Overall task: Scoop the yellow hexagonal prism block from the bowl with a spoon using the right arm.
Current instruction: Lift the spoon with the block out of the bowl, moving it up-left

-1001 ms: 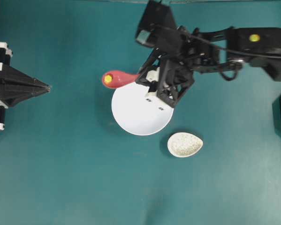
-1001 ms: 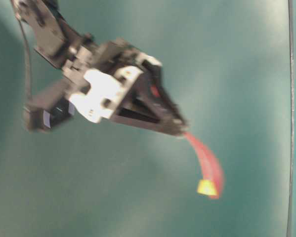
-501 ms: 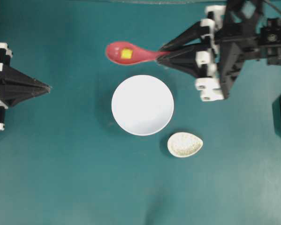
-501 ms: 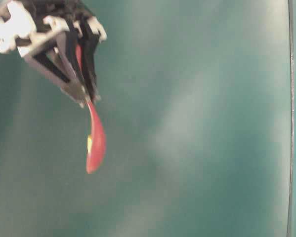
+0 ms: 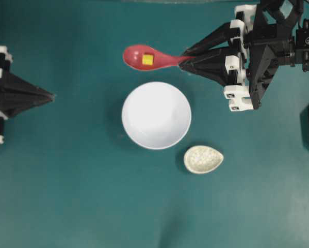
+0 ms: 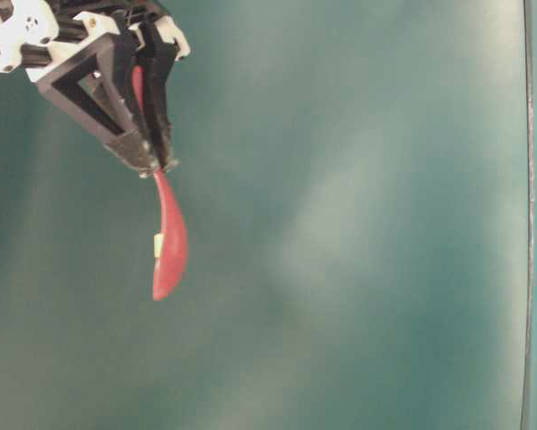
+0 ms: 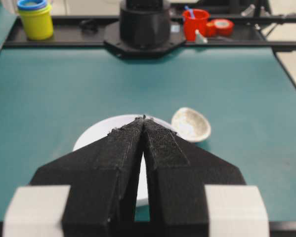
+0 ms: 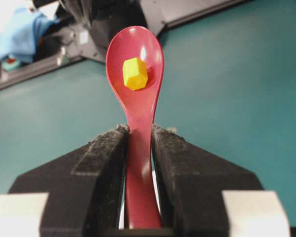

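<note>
right end effector (image 8: 138, 148) clamped on spoon (image 8: 136, 89) handle, yellow block (image 8: 135, 73) in scoop

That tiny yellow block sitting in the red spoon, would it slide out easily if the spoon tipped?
Probably. The yellow hexagonal prism block lies loose in the glossy spoon, far smaller than the scoop, so a tilt could let it slide. Its flat faces likely resist rolling. It seems light. The right gripper holds the handle alone.

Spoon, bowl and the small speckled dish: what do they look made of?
Spoon: glazed ceramic or hard plastic; glossy pink-red with bright highlights. Bowl: likely glazed ceramic; smooth, plain white. Speckled dish: probably stoneware; beige with pale flecks, duller surface.
</note>
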Available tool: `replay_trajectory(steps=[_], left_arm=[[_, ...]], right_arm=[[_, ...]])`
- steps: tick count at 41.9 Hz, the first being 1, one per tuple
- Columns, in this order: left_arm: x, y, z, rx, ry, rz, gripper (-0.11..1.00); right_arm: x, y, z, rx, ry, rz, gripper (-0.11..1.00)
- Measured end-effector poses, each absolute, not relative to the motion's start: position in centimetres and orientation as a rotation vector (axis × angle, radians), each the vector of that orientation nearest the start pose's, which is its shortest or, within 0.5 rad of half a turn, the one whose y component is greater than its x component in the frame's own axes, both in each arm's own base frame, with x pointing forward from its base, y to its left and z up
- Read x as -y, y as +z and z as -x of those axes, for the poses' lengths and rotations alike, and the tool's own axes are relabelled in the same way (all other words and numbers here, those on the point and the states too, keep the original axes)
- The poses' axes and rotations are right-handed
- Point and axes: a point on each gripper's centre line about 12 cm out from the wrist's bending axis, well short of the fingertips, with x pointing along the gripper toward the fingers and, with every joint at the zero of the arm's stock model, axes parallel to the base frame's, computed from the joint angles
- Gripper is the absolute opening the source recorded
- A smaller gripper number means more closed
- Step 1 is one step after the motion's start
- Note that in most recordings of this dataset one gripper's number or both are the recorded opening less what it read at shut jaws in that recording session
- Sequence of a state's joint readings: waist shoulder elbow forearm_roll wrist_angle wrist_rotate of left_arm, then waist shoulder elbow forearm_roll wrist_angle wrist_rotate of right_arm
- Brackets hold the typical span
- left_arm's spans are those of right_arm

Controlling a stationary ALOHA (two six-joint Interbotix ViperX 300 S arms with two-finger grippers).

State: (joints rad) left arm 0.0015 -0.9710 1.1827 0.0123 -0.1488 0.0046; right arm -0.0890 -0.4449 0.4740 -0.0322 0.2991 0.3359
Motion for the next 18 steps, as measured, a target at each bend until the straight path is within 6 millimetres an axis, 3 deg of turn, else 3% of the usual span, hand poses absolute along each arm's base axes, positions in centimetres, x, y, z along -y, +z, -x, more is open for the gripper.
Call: replay_trajectory(steps=[18], left_arm=[[-0.01,27.47,-19.78,-0.064,-0.001,-0.017,0.00]], right_arm=[[3.08,37.12,-33.30,-0.359,-0.156,-0.324,0.23]])
